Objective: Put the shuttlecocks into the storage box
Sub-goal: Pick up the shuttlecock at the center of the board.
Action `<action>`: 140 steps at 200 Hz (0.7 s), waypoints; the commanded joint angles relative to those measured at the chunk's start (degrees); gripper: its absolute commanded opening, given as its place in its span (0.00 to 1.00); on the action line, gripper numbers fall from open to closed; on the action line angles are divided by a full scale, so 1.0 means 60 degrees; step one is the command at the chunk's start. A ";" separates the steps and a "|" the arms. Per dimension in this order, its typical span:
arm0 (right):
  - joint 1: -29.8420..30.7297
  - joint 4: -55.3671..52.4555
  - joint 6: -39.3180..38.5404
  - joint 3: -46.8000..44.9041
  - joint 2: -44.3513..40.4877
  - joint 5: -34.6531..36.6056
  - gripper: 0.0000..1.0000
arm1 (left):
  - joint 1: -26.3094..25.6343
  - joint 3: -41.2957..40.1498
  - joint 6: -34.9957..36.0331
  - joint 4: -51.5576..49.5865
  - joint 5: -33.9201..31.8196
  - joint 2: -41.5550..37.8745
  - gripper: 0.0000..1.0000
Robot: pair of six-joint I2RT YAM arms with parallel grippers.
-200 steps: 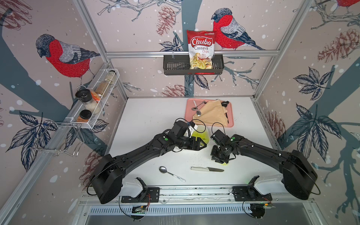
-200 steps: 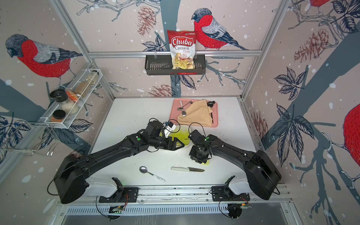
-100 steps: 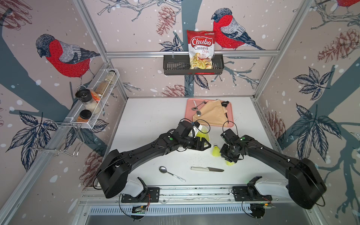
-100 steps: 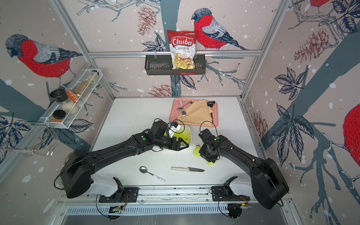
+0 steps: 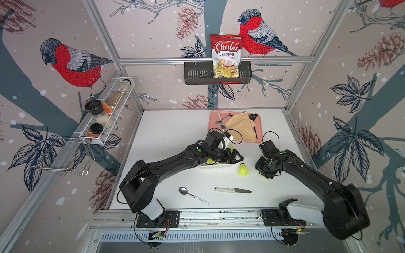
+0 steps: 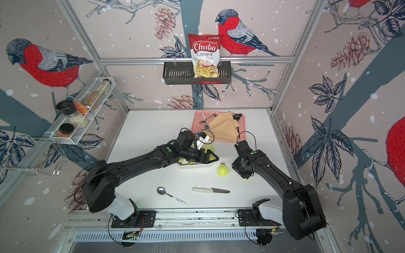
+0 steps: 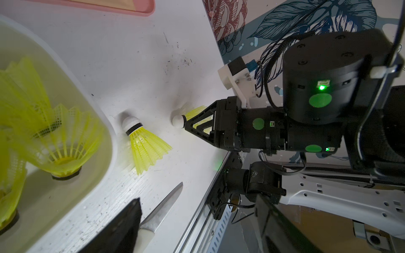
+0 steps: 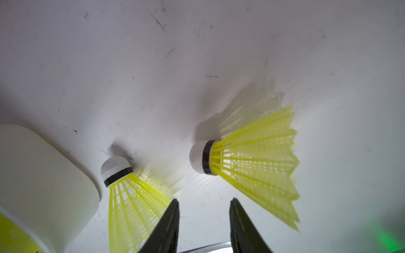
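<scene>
Holds both claws apart and empty: right gripper (image 8: 203,202) low between two neon yellow-green plastic shuttlecocks (image 8: 252,162) lying beside the shallow white plastic storage box (image 5: 215,165) near the middle of the desk (image 5: 175,135), left gripper (image 5: 238,157) above it. Could flick either light cone away by closing off-centre.

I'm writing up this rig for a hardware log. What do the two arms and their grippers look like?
The left arm and right arm are matte black with rounded joint housings, white base shells, round green stickers and thin black cables by white camera brackets. The left gripper and right gripper each carry two black, triangular, open-framed fingers.
</scene>
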 commanded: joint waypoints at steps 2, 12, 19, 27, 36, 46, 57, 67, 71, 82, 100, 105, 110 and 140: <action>-0.0115 0.0334 0.0711 -0.0116 -0.0068 0.0058 0.44 | -0.0010 0.0567 0.0251 0.0371 0.0288 0.0492 0.84; -0.0230 0.0426 0.0989 -0.0169 -0.0092 0.0077 0.46 | -0.0011 0.0844 0.0337 0.0303 0.0281 0.0754 0.84; -0.0299 0.0483 0.1242 -0.0220 -0.0121 0.0064 0.46 | -0.0011 0.1010 0.0385 0.0291 0.0280 0.0946 0.84; -0.0367 0.0600 0.1566 -0.0320 -0.0169 0.0047 0.48 | -0.0004 0.1202 0.0430 0.0277 0.0315 0.1146 0.84; -0.0397 0.0863 0.1935 -0.0477 -0.0269 -0.0002 0.50 | -0.0011 0.1393 0.0478 0.0270 0.0368 0.1373 0.84; -0.0402 0.1310 0.2260 -0.0660 -0.0295 -0.0130 0.52 | -0.0008 0.1561 0.0521 0.0276 0.0414 0.1569 0.84; -0.0405 0.1551 0.2599 -0.0733 -0.0209 -0.0220 0.53 | -0.0013 0.1717 0.0549 0.0333 0.0443 0.1760 0.84; -0.0397 0.1703 0.2794 -0.0735 -0.0080 -0.0245 0.54 | -0.0013 0.1850 0.0590 0.0346 0.0470 0.1918 0.84; -0.0408 0.1735 0.2843 -0.0725 -0.0037 -0.0225 0.53 | -0.0011 0.1919 0.0614 0.0336 0.0494 0.1978 0.84; -0.0396 0.1723 0.2899 -0.0612 0.0073 -0.0031 0.53 | -0.0011 0.2068 0.0671 0.0324 0.0536 0.2154 0.84; -0.0410 0.1527 0.2850 -0.0429 0.0166 0.0386 0.52 | -0.0011 0.2251 0.0713 0.0322 0.0602 0.2417 0.84; -0.0424 0.1491 0.2840 -0.0427 0.0167 0.0438 0.50 | -0.0011 0.2301 0.0714 0.0307 0.0636 0.2500 0.84; -0.0448 0.1453 0.2838 -0.0438 0.0167 0.0457 0.49 | -0.0012 0.2361 0.0701 0.0285 0.0671 0.2587 0.84; -0.0455 0.1554 0.3004 -0.0755 0.0360 0.0385 0.47 | -0.0039 0.3012 0.0717 -0.0274 0.0725 0.3133 0.83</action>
